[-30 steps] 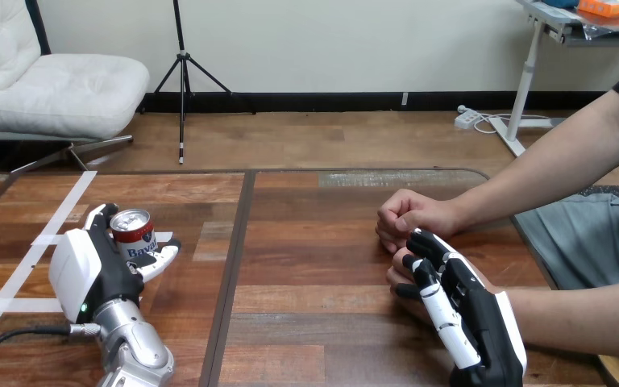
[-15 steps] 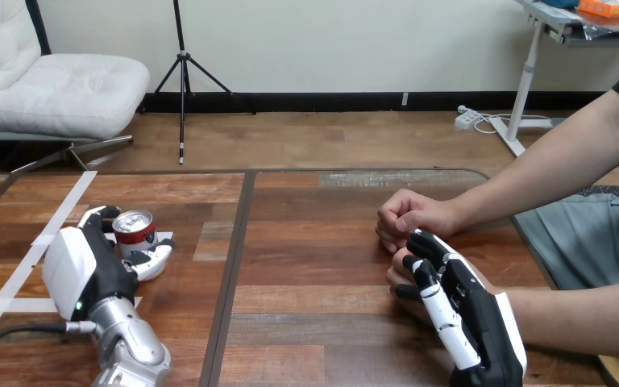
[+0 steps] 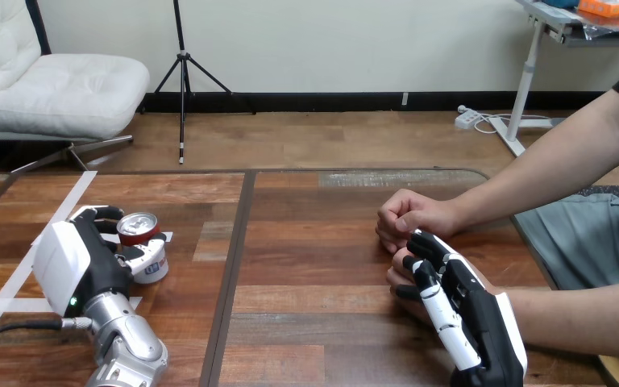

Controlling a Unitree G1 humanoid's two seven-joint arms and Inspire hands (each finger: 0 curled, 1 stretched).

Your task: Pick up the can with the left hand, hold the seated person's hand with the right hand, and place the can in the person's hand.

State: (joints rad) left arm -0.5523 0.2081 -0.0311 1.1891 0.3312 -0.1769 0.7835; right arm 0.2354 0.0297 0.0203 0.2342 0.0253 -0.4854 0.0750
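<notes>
Over at the near left of the wooden table (image 3: 330, 266) we have the left hand (image 3: 81, 262) wrapped round the can (image 3: 143, 246): fingers curl round its far side, the thumb presses in from the near side, and the white back shell faces us. The can leans rather than standing straight, its silver top with the pull tab tipped up towards us. We see a red band under the rim and a white band lower down with dark lettering, but the fingers cover part of that print and we cannot make it out. We cannot tell whether the base is touching the wood. It sits beside the strips of white tape (image 3: 71, 200) on the tabletop, well apart from the action on the right. There, at the near right, the right hand (image 3: 467, 314) hovers above the person's hand (image 3: 396, 278), which reaches in from the right edge. The robot's fingers (image 3: 423, 246) stay mostly spread over it and keep still, so we do not call that a clasp. Just beyond those fingertips, the person's other hand (image 3: 411, 216) rests on the table as a loose fist, holding nothing we can see.
</notes>
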